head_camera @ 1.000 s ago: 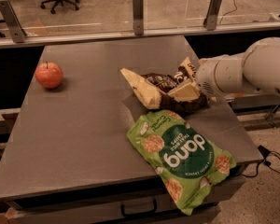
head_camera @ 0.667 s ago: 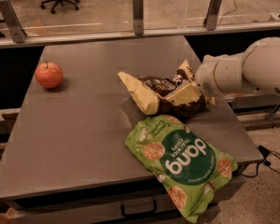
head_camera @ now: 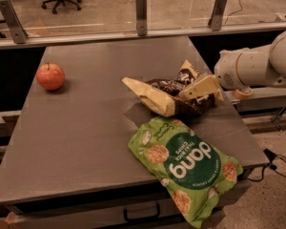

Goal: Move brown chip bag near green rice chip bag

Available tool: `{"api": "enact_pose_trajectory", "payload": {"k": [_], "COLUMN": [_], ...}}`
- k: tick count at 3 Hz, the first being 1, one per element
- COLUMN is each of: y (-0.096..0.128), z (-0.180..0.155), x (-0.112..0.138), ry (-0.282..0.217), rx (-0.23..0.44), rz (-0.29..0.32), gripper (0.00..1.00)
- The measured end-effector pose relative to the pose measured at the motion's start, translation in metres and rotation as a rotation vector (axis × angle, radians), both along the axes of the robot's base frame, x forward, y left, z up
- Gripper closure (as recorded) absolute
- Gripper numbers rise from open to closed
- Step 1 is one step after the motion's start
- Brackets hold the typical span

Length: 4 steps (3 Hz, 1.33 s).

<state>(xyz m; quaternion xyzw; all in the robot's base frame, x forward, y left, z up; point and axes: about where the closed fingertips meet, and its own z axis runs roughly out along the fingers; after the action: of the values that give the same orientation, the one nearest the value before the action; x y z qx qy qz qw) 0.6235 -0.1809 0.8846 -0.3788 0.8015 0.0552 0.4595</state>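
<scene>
The brown chip bag (head_camera: 174, 95) lies crinkled on the grey table (head_camera: 86, 128), right of centre, its cream edge pointing left. The green rice chip bag (head_camera: 188, 163) lies flat just in front of it, almost touching, and hangs over the table's front right corner. My gripper (head_camera: 201, 88) comes in from the right on the white arm (head_camera: 257, 66). It is open, and its cream fingers (head_camera: 202, 86) rest over the brown bag's right end without holding it.
A red apple (head_camera: 50, 76) sits at the table's left side. A glass barrier with metal posts (head_camera: 141, 6) runs along the far edge. The table's right edge is close to both bags. A drawer handle (head_camera: 142, 213) shows below the front edge.
My arm and gripper have drawn back a little to the right. The brown bag has shifted a little to the right and still lies next to the green bag.
</scene>
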Motion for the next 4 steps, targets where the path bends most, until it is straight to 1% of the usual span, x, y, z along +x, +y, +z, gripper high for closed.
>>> {"api": "enact_pose_trajectory", "payload": {"k": [1, 2, 3, 4], "y": [-0.044, -0.077, -0.092, -0.106], "z": [0.012, 0.065, 0.152, 0.224], "x": [0.023, 0.032, 0.025, 0.013], "ry": [-0.008, -0.088, -0.214, -0.303], "rx": [0.028, 0.049, 0.071, 0.125], "rz": [0.013, 0.045, 0.076, 0.086], "gripper": [0.0, 0.0, 0.0, 0.0]}}
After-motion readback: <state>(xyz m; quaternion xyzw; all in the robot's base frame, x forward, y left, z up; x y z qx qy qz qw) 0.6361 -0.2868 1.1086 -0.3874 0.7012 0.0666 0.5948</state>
